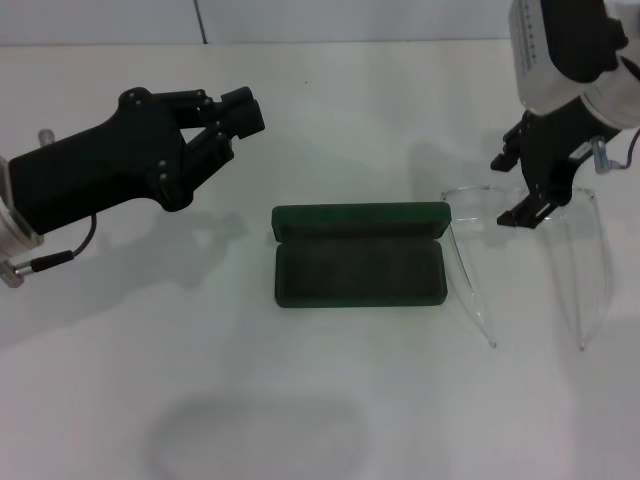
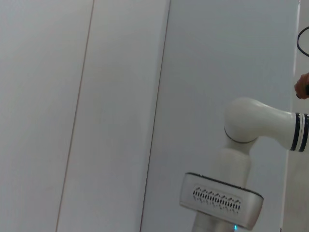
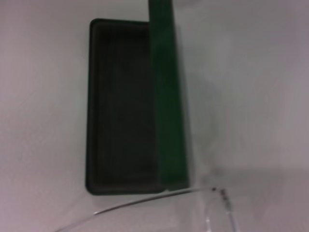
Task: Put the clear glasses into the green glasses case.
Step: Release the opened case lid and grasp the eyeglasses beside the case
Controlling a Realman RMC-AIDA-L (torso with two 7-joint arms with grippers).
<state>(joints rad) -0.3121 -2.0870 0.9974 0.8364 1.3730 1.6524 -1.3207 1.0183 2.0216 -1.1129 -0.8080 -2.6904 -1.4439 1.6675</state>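
Observation:
The green glasses case (image 1: pixel 358 272) lies open mid-table, its lid standing up along the far side and its dark lined tray empty. The right wrist view shows the same open case (image 3: pixel 120 106) from above. To its right lie the clear glasses (image 1: pixel 470 285), front frame away from me and both thin temples stretched toward the near edge; one temple and hinge (image 3: pixel 159 197) show in the right wrist view. My right gripper (image 1: pixel 512 190) hangs open over the front frame, one fingertip on each side of it. Over the table's left, my left gripper (image 1: pixel 238 130) hovers nearly closed and holds nothing.
White tabletop with a pale wall behind it. The left wrist view shows wall panels and part of a white robot arm (image 2: pixel 251 130). A faint oval shadow (image 1: pixel 255 435) lies near the front edge.

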